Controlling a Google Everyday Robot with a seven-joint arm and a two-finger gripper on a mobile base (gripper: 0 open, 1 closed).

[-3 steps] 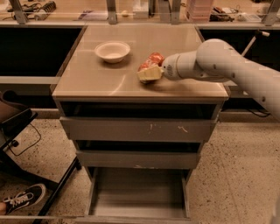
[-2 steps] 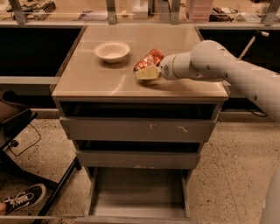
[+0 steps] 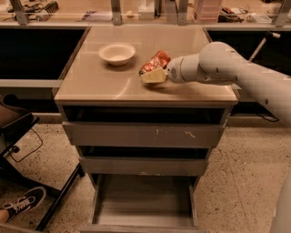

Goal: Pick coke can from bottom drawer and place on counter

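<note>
The coke can (image 3: 155, 61) is red and shiny and lies tilted just above the tan counter (image 3: 104, 84), right of its middle. My gripper (image 3: 153, 73) reaches in from the right on the white arm and is opening around the coke can, with one pale finger (image 3: 153, 76) showing under it. The bottom drawer (image 3: 143, 202) is pulled open at the foot of the cabinet, and its flat grey floor is bare.
A white bowl (image 3: 117, 53) sits on the counter left of the can. Two upper drawers (image 3: 141, 135) stand partly open. A cluttered desk with metal posts (image 3: 116, 11) runs behind. A chair base (image 3: 18, 136) and a shoe (image 3: 25, 203) are on the floor at left.
My gripper has hardly moved and has begun to open around the coke can. The can now tilts more onto its side.
</note>
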